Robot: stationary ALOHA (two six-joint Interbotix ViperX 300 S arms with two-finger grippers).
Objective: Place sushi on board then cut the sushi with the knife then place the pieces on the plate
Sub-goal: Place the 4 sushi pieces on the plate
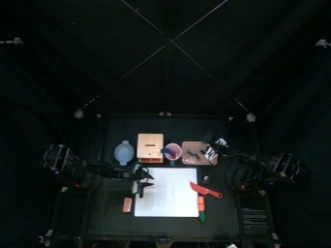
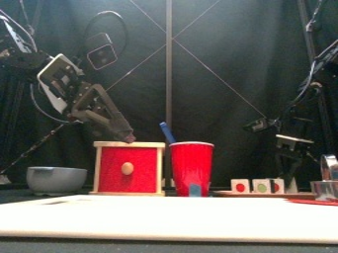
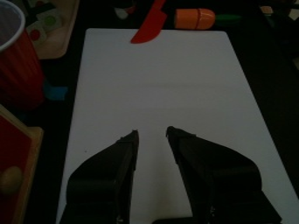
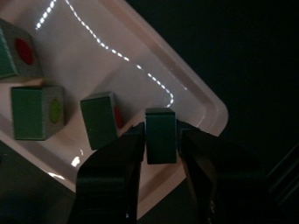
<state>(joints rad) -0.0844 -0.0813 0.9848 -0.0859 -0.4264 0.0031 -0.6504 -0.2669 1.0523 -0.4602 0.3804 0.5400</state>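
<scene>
My right gripper (image 4: 160, 144) is shut on one dark green sushi piece (image 4: 159, 121), held at the corner of the pink tray (image 4: 176, 74). Three more pieces (image 4: 103, 118) lie on that tray, their red and pale ends showing in the front view (image 2: 264, 185). In the top view this gripper (image 1: 218, 148) is at the tray (image 1: 195, 155), behind the white board (image 1: 168, 194). The red knife (image 1: 204, 189) lies across the board's right edge. My left gripper (image 3: 153, 133) hovers over the bare board (image 3: 163, 79), jaws a little apart, holding nothing.
Along the back stand a blue-grey bowl (image 1: 124, 152), the wooden box with the red drawer (image 2: 129, 168), and the red cup (image 2: 192, 168) with the blue knife (image 2: 168, 131). An orange toy (image 1: 128, 204) lies left of the board; another small toy (image 1: 202, 217) lies at its front right corner.
</scene>
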